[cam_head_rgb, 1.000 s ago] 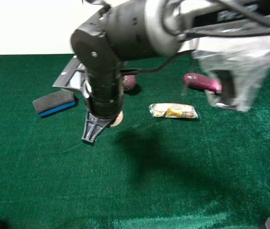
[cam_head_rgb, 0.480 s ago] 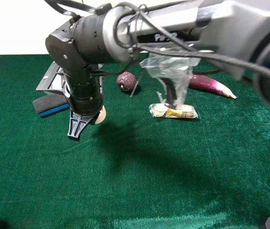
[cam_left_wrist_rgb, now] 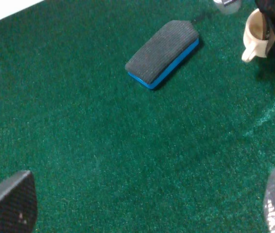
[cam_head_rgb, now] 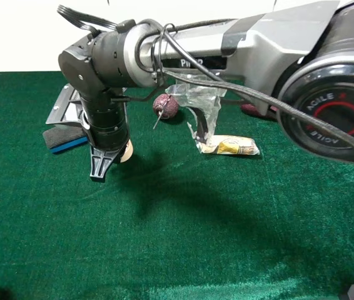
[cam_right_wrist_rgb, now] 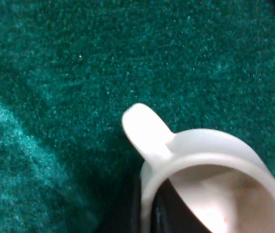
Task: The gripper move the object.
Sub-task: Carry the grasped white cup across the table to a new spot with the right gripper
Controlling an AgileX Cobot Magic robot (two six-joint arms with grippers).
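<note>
Right hand [cam_head_rgb: 102,164] closed on the rim of the cream cup [cam_right_wrist_rgb: 200,160], low at the bench [cam_head_rgb: 227,237], near the grey-and-blue eraser block [cam_left_wrist_rgb: 163,53]
The cup looks smooth, thin-walled and round, with a small loop handle, so it could pivot in a rim pinch: best carried level and slowly above the fuzzy green pile; whether it is lifted I cannot tell

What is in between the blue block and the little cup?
Nothing but bare green cloth. The left wrist view shows an empty stretch between the blue-bottomed eraser and the cream cup.
</note>
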